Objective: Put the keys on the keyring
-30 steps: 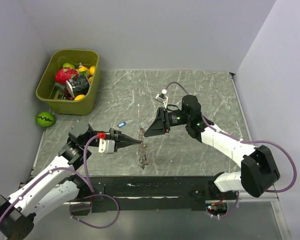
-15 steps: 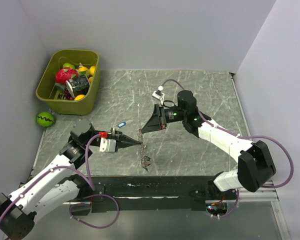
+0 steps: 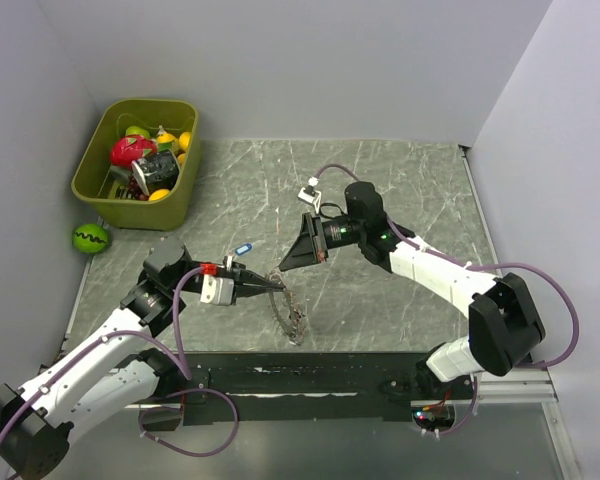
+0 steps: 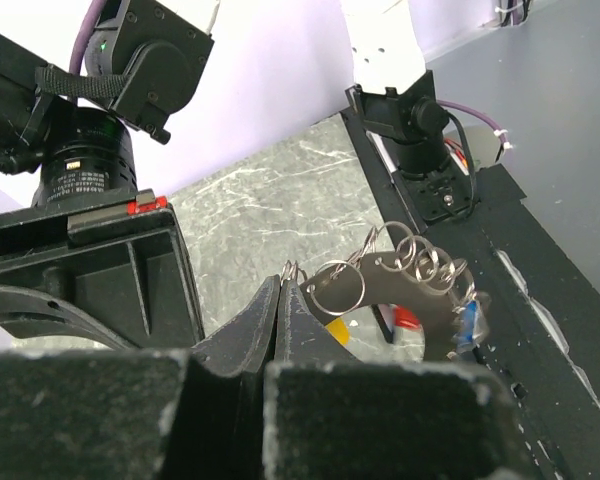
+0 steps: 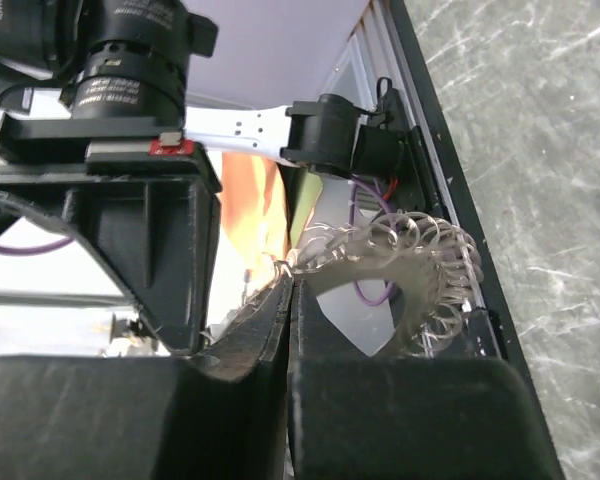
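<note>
- Hanging in a wider bow than a second ago, the keyring (image 3: 288, 312) curves from the fingertips down toward the near edge of the table (image 3: 400, 180) (earlier it dropped almost straight).
- It reads as a loop of many small linked silvery rings.
- At its upper end the left gripper (image 3: 273, 289) is pressed together on one ring; the right gripper (image 3: 284, 266), shifted leftward since then, pinches it too.
- Just behind the left gripper, a blue-tagged key (image 3: 244, 248) lies on the marble.
</note>
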Controlling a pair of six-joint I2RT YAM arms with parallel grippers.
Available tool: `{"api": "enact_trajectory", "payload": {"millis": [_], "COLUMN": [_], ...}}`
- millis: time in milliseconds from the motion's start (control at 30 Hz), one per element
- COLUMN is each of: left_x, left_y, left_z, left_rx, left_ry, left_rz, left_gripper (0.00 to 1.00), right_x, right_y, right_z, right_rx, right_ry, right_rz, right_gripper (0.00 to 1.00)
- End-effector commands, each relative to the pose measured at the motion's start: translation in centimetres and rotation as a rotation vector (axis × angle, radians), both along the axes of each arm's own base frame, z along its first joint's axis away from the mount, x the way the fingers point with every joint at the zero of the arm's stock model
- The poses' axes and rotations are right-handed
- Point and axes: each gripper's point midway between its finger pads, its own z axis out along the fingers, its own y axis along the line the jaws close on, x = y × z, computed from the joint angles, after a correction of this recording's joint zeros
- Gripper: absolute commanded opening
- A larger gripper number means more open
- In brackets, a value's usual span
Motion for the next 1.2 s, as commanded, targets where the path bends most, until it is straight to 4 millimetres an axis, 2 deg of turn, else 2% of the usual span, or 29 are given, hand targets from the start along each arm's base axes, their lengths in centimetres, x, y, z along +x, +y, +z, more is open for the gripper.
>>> {"api": "enact_trajectory", "payload": {"millis": [0,133,367,533,633,767,833,967,1167], "left_x": [-0.4,-0.6,0.6,2.1,3.2,3.7,4.1,3.8,3.4], "left_y": [0.1,0.3,-0.2,-0.5,-1.1,-1.8,-2.0,-2.4,-2.3], "left_z": [3.1,3.1,1.1,-2.3,-5.0,-7.5,-8.7,-9.8,-11.2], "left_rx": [-0.059,-0.049,-0.028,0.011,0.052,0.105,0.138,0.172,0.201], "left_ry": [-0.126,-0.127,-0.058,0.024,0.084,0.137,0.158,0.155,0.139], "left_rz": [-0.018,-0.016,0.024,0.088,0.106,0.099,0.099,0.094,0.128], "left_gripper": [0.01,0.01,0.01,0.01,0.01,0.01,0.01,0.01,0.01], "right_x": [-0.7,-0.2,0.9,1.8,2.3,3.0,3.1,3.5,3.4], "right_y": [0.2,-0.3,-0.6,-0.6,-0.6,-0.7,-0.7,-1.2,-1.7], "right_z": [2.6,2.2,-1.5,-3.7,-5.7,-8.2,-8.5,-8.8,-7.2], "right_rx": [0.076,0.068,0.042,0.036,0.008,-0.01,0.012,0.048,0.123], "right_ry": [-0.079,-0.104,-0.061,-0.034,-0.023,0.03,0.025,0.06,0.013], "right_rz": [0.045,-0.003,-0.036,-0.049,-0.068,-0.085,-0.084,-0.099,-0.088], "right_gripper": [0.0,0.0,0.0,0.0,0.0,0.0,0.0,0.0,0.0]}}
